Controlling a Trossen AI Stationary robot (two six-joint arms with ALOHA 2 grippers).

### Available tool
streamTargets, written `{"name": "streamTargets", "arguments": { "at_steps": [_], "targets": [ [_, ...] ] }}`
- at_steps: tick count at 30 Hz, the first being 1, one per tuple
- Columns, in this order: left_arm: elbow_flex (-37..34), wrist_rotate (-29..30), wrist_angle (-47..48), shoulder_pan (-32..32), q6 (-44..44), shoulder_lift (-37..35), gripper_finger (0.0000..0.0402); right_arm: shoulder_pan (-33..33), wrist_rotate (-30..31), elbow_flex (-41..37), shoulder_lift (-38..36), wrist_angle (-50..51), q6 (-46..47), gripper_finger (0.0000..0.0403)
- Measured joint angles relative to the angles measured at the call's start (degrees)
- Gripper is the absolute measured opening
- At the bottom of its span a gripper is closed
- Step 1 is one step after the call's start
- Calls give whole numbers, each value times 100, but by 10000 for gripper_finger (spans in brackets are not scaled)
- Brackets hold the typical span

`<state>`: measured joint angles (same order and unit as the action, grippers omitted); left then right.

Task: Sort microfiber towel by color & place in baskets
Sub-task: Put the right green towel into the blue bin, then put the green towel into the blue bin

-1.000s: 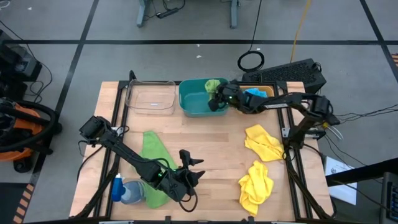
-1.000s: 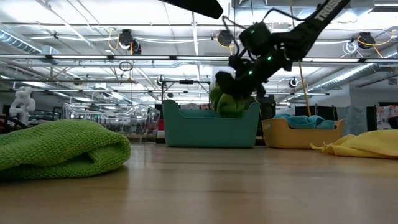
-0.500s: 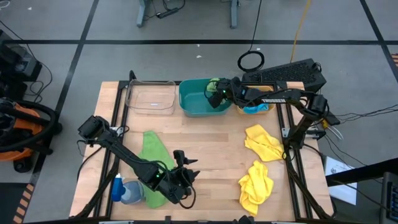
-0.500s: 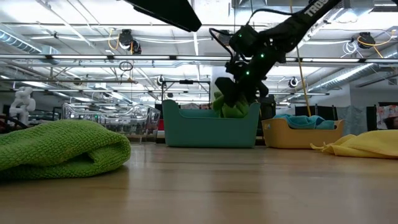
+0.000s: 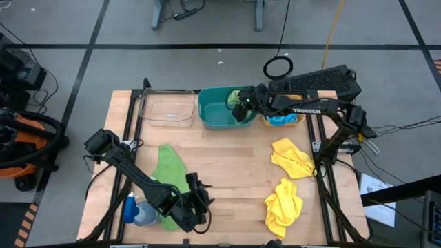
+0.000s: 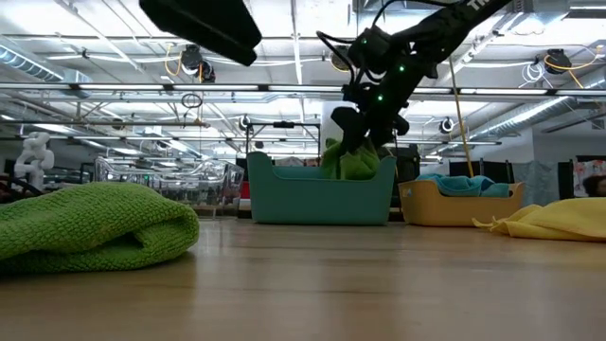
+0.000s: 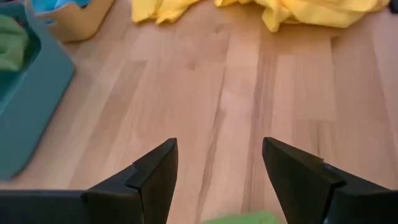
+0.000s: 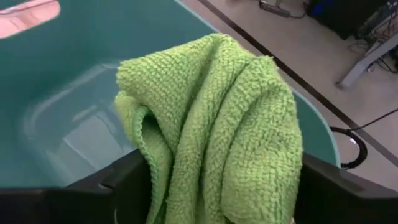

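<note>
Sorting partly complete. Right end effector (image 5: pixel 241 105), fingers apart, is releasing a green towel (image 8: pixel 217 124) into the teal basket (image 5: pixel 213 116); a blue towel (image 5: pixel 281 118) already lies in the orange basket (image 6: pixel 454 202). Clear basket (image 5: pixel 167 109) holds nothing. Left end effector (image 7: pixel 217 180), fingers apart and empty, hovers near a second green towel (image 5: pixel 169 172); two yellow towels (image 5: pixel 289 179) remain on the desk (image 5: pixel 227 155)

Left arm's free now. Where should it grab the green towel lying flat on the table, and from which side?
Probably by the narrow far end of the green towel, coming straight down from above. It lies flat on the table, with that end bare, while the near end runs under the open left gripper and beside a spray bottle.
</note>
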<state>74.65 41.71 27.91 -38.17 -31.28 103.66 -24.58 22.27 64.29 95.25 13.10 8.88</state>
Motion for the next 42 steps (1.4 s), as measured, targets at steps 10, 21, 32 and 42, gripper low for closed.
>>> {"name": "streamTargets", "arguments": {
  "at_steps": [10, 21, 32, 42],
  "targets": [
    [2, -432, 704, -11, -746, 2, 240, -120, -14, 2, -119, 235, -921, 294],
    [2, -760, 886, -11, -862, 2, 240, -197, -619, 1, -558, 1051, -993, 279],
    [2, -858, 3238, -27, -2757, 9, 240, 2002, -1026, -532, -2416, 1093, 321, 230],
    [-555, -1407, 2450, -257, -2834, 0, 240, 5107, 185, -2134, -2536, -1895, 1192, 210]
  ]
}}
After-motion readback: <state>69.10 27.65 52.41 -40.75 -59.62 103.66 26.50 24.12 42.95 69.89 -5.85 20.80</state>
